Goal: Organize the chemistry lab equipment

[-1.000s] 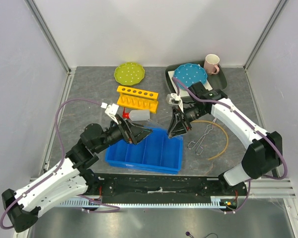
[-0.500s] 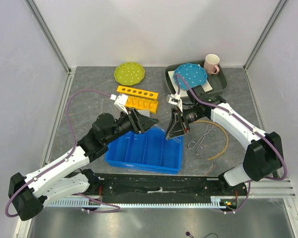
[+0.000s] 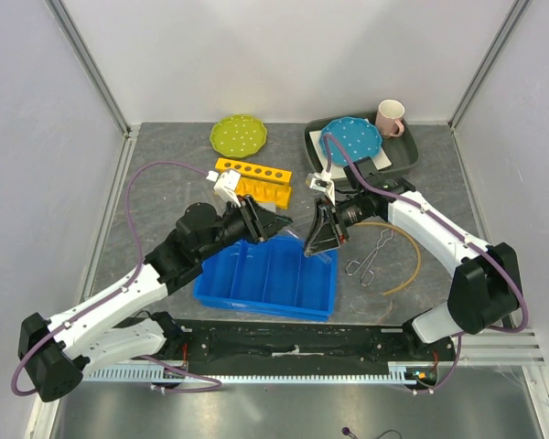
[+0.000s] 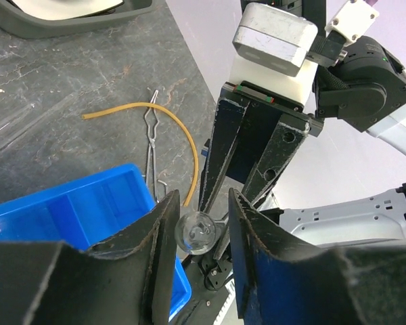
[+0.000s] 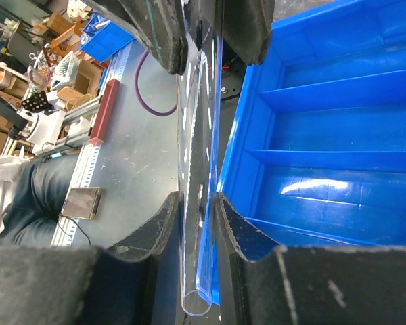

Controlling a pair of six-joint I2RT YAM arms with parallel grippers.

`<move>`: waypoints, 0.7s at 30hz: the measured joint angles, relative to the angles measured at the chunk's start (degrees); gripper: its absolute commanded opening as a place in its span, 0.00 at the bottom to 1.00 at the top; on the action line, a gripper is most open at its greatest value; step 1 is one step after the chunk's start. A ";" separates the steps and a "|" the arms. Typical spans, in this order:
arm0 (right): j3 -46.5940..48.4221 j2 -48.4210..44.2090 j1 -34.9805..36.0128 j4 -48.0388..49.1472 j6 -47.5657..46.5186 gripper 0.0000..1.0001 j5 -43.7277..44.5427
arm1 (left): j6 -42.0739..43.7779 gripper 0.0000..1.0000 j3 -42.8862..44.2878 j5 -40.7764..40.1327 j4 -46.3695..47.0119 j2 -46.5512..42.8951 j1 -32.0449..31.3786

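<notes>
While the right gripper [image 5: 196, 200] has its fingers clamped on the clear glass tube [image 5: 200, 135], the left gripper [image 4: 197, 210] flanks the tube's other end; whether it grips cannot be told. The tube is held above the blue bin's [image 3: 256, 291] far rim, toward the right.

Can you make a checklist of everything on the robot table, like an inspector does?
Surface: gray stone-patterned table.
Job's things: yellow rack at back; tongs and tan tube right of blue bin; clear test tube held between both arms.
Clutter: green plate, blue plate on dark tray, mug.
Grippers: right gripper shut on the test tube; left gripper around its round end, grip unclear.
Cables: purple cable looping off each arm.
Surroundings: white walls, metal frame.
</notes>
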 measured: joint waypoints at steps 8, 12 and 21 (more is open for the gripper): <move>-0.52 0.00 0.20 2.84 1.66 0.39 -0.37 | 0.11 0.11 1.38 -0.96 -0.87 0.04 -0.37; -0.52 -0.02 0.00 3.39 2.89 0.57 0.15 | 0.76 0.08 1.55 -1.62 -2.25 -0.02 -0.37; 2.49 -0.96 -8.70 2.23 0.74 0.70 6.05 | 6.12 0.07 7.67 -2.60 -11.78 0.57 5.14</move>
